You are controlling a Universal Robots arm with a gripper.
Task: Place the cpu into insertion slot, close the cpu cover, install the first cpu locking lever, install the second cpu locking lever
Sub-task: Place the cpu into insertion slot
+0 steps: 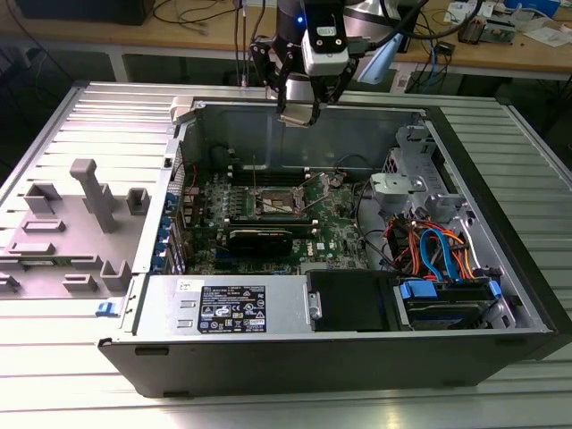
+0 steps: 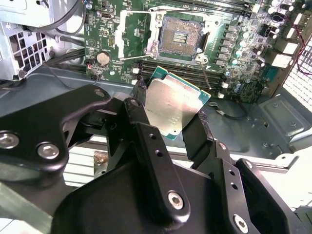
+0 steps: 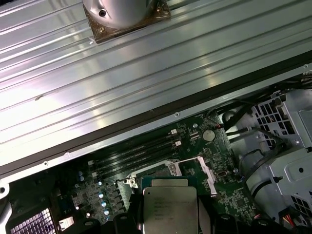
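Second wrist view — my gripper [image 2: 168, 112] grips the cpu [image 2: 175, 100] by its edges, well apart from the uncovered slot [image 2: 181, 36].

Exterior view: high, set well back, looks down into open black-and-grey computer case [image 1: 313, 357] on ribbed metal table [image 1: 54, 357]. Both wrist views: close in, facing opposite ways across silver-topped square cpu [image 2: 174, 108] [image 3: 169, 212], down onto green motherboard [image 2: 122, 53] [image 3: 222, 202]. First wrist view also takes in table. Motherboard common to all three.

Electronics lab, opened computer case [image 1: 313, 362], cable-strewn workbench [image 1: 80, 36]
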